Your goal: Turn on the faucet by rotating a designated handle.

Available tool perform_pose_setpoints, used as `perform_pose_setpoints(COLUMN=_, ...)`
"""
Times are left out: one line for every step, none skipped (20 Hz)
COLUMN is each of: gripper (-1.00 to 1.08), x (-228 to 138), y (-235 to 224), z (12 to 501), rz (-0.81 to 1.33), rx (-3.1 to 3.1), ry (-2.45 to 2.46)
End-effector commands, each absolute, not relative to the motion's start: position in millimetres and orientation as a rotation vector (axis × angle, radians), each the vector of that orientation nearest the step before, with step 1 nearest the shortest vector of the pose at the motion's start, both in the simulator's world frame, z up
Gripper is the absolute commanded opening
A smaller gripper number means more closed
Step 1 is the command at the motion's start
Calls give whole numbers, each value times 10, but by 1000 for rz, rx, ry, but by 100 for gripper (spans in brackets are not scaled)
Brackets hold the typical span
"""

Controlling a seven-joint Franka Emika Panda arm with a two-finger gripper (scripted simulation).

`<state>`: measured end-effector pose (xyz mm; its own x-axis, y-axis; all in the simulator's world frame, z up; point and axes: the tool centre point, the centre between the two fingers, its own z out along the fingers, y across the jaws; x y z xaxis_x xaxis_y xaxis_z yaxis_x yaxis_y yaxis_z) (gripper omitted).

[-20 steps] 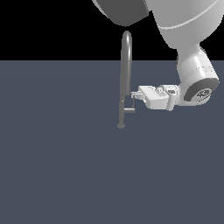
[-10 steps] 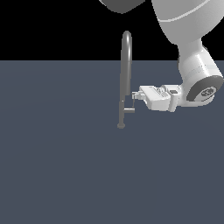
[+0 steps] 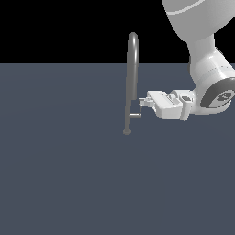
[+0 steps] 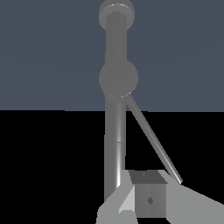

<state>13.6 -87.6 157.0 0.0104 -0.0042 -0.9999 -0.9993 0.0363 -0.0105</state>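
Observation:
The faucet point(image 3: 132, 73) stands upright on the grey floor, its arched spout at the top and its small round base point(image 3: 127, 132) at the bottom. The handle point(image 3: 136, 114) juts from the lower stem toward the exterior view's right and ends in an upturned tip. My gripper point(image 3: 142, 102) reaches in level from the exterior view's right, its fingertips just above that tip and close beside the stem. The fingers look shut with nothing between them. In the wrist view the faucet stem point(image 4: 116, 131) runs lengthwise, and one finger point(image 4: 148, 199) sits right beside it.
The flat grey floor point(image 3: 59, 174) spreads all around the faucet. My white arm point(image 3: 209, 78) comes down from the upper part of the exterior view's right. No other objects show.
The upper arm links have swung toward the exterior view's right. The gripper has stayed by the handle, sinking only slightly. The handle looks unmoved.

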Motion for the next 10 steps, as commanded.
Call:
perform_pose_setpoints(gripper=-100, x=137, y=-875, z=1563, rz=1176, rx=-1184, ry=1226)
perform_pose_setpoints(gripper=-100, x=100, y=-874, z=1539, rz=1176, rx=-1184, ry=1226)
perform_pose_setpoints(gripper=-100, x=63, y=-873, z=1516, rz=1177, rx=-1184, ry=1226)
perform_pose_setpoints(gripper=-100, x=25, y=-871, z=1492, rz=1179, rx=-1184, ry=1226)
perform_pose_setpoints(gripper=-100, x=-13, y=-870, z=1468, rz=1179, rx=-1184, ry=1225)
perform_pose_setpoints(gripper=-100, x=-52, y=-869, z=1444, rz=1181, rx=-1184, ry=1225)
perform_pose_setpoints(gripper=-100, x=-91, y=-868, z=1419, rz=1182, rx=-1184, ry=1225)
perform_pose_setpoints(gripper=-100, x=-130, y=-867, z=1394, rz=1183, rx=-1184, ry=1225)
perform_pose_setpoints(gripper=-100, x=-170, y=-867, z=1369, rz=1184, rx=-1184, ry=1225)
perform_pose_setpoints(gripper=-100, x=-211, y=-865, z=1342, rz=1185, rx=-1184, ry=1225)
